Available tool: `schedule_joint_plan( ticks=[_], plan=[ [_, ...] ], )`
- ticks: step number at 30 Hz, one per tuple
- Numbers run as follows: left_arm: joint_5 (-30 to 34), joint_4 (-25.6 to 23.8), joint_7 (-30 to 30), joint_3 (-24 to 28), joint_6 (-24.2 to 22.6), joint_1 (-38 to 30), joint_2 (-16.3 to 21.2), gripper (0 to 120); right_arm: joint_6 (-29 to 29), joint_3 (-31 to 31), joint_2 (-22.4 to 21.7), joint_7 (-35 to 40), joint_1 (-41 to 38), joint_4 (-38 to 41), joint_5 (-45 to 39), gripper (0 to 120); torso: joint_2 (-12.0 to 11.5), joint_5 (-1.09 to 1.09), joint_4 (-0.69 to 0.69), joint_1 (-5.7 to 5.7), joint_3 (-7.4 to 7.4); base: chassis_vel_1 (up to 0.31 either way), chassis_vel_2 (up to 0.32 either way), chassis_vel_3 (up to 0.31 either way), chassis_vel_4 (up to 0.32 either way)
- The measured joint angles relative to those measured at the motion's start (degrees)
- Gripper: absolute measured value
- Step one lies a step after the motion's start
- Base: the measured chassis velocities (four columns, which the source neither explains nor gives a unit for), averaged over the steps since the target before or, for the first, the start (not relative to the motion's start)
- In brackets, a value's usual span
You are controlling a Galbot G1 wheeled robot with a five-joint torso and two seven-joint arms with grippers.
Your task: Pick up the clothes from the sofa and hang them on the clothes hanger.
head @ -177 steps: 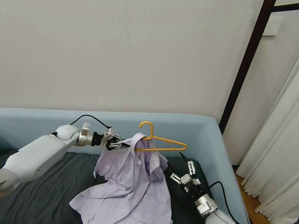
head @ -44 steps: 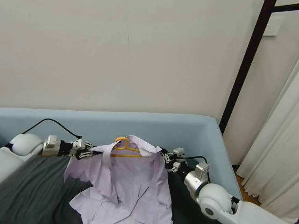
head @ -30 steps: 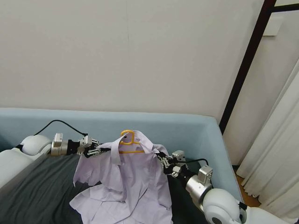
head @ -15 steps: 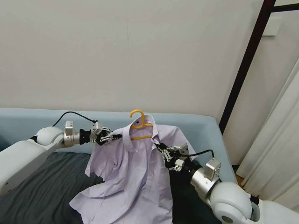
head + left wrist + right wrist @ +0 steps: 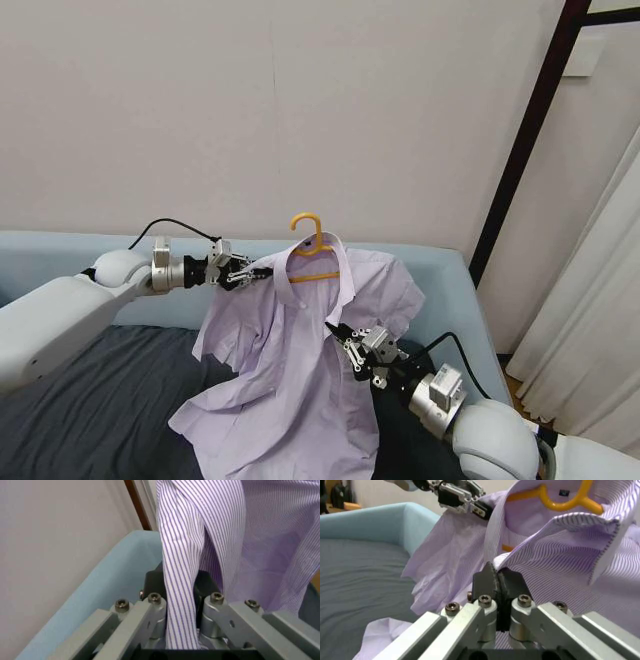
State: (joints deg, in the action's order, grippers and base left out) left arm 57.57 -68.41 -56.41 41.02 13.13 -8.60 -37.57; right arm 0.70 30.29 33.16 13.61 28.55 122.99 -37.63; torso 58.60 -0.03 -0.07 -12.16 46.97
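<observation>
Striped shirt (image 5: 300, 380) hangs in the air above the sofa (image 5: 445, 285), its collar draped over the yellow hanger (image 5: 312, 238) and its hem trailing down toward the dark seat. My left gripper (image 5: 247, 272) is clamped on the fabric at one shoulder, and my right gripper (image 5: 341, 338) is pinched tight on the front edge. Lifting and threading look done to me; what's left, I judge, is squaring the shoulders and letting go

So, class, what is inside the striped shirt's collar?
A yellow hanger: its hook rises above the shirt, and its arms' ends are covered by fabric. The left gripper grips one shoulder, the right gripper the front.
</observation>
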Motion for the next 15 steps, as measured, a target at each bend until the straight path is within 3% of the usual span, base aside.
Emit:
schedule_joint_plan(
  ticks=[7, 15],
  plan=[
    [1.0, -0.1, 0.0, 2.7, 0.0, -2.8, -0.8, 7, 2.8, -0.1, -1.9, -0.3, -1.0, 0.2, 2.3, 0, 0.0, -0.01, 0.01, 0.00, 0.00, 0.000, 0.000, 0.000, 0.000],
    [0.8, 1.6, 0.8, 1.1, 0.3, -2.7, -1.4, 7, 3.4, -0.5, -5.8, 0.7, 3.5, 2.4, 6.2, 29, 0.0, 0.00, -0.01, 0.01, -0.01, 0.000, 0.000, 0.000, 0.000]
  ],
)
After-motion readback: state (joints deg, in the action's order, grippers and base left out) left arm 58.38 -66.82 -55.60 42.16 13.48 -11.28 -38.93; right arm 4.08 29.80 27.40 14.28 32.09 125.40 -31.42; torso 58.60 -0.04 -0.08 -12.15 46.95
